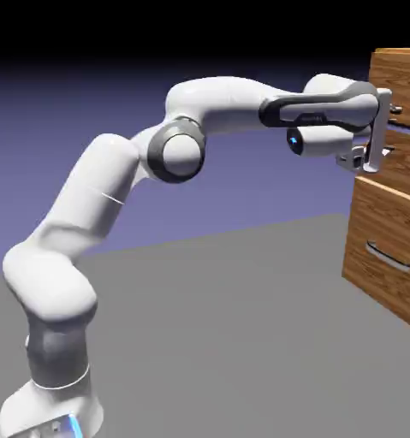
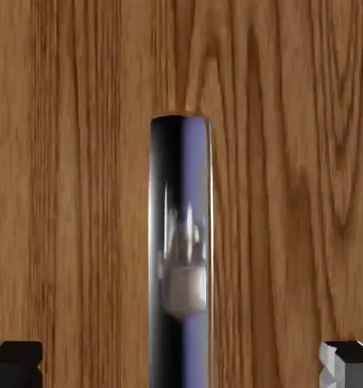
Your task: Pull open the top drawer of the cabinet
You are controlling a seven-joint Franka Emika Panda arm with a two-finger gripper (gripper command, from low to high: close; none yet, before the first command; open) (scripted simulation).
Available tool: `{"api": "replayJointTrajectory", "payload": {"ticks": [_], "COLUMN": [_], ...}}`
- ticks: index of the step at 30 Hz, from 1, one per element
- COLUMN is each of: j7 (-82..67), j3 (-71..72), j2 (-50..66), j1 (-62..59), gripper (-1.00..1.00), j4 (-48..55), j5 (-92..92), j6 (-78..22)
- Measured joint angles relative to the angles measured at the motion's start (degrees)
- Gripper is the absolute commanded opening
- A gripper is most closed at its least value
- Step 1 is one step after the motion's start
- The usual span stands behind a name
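top drawer handle point(image 2: 181, 250) | between open gripper point(image 2: 181, 365) tips, apart from both

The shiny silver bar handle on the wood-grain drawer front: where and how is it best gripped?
Probably the middle of the shiny silver bar handle, approached straight toward the wood-grain drawer front, one fingertip on each long side: it is narrow and straight-sided, and bare wood flanks it.

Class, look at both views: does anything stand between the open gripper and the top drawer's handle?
Nothing visible does: in the hand view, the gripper is open, and the silver handle runs unobstructed between its fingertips.
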Motion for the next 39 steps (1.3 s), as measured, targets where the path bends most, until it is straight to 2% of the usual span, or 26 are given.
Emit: {"api": "replayJointTrajectory", "payload": {"ticks": [27, 28, 30, 35, 39], "j7": [-67.3, -68.2, -68.2, -55.8, -48.5], "j3": [16.8, 17.1, 17.1, 15.1, 18.8], "j2": [12.8, 13.0, 13.0, 10.1, 7.5], "j1": [-15.8, -16.0, -16.0, -14.7, -15.8], "gripper": [0.0, -1.0, -1.0, -1.0, -1.0], "j4": [14.3, 14.5, 14.5, 12.1, 9.0], "j5": [57.8, 58.6, 58.6, 47.6, 37.6], "j6": [1.4, 1.4, 1.4, 1.6, 0.2]}}
